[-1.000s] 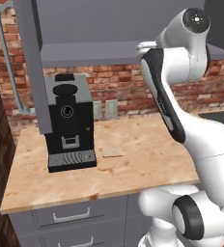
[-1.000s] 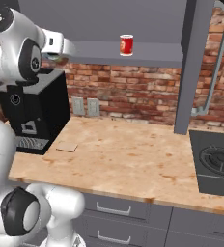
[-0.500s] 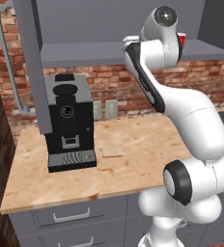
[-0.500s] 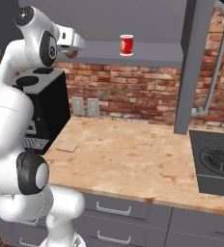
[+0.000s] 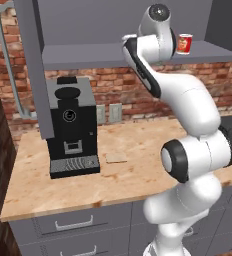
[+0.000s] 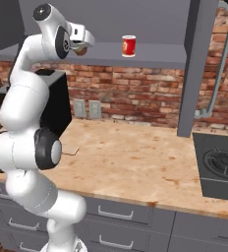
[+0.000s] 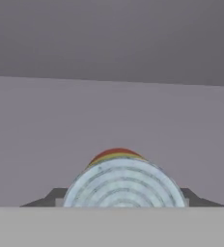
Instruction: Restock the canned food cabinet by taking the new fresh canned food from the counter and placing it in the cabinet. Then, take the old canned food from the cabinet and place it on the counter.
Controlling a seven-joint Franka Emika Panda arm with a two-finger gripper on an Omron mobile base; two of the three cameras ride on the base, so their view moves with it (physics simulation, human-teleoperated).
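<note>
My gripper [image 6: 85, 45] is raised to the cabinet's grey shelf board [image 6: 155, 53], left of the old canned food [image 6: 128, 46], a red can with a white rim standing on that shelf. The gripper is shut on the new fresh canned food [image 7: 121, 181]: its ringed grey lid and yellow-orange label fill the space between my dark fingertips [image 7: 193, 197]. The hand view looks over the shelf board [image 7: 109, 125] to the cabinet's back wall. From the left base view the red can [image 5: 185, 43] shows just right of my upper arm. Below lies the counter [image 5: 138, 172].
A black coffee machine [image 5: 70, 130] stands at the counter's left, with a small flat card [image 5: 116, 158] beside it. Grey cabinet side panels [image 5: 35, 65] [image 6: 192, 64] hang down at both ends of the shelf. A stove top [image 6: 219, 165] lies to the right, and drawer fronts [image 6: 116, 214] run below the counter.
The arm has swung round and stretched upward. The hand with its can has moved along the shelf toward the red can. The red can has stayed put.
</note>
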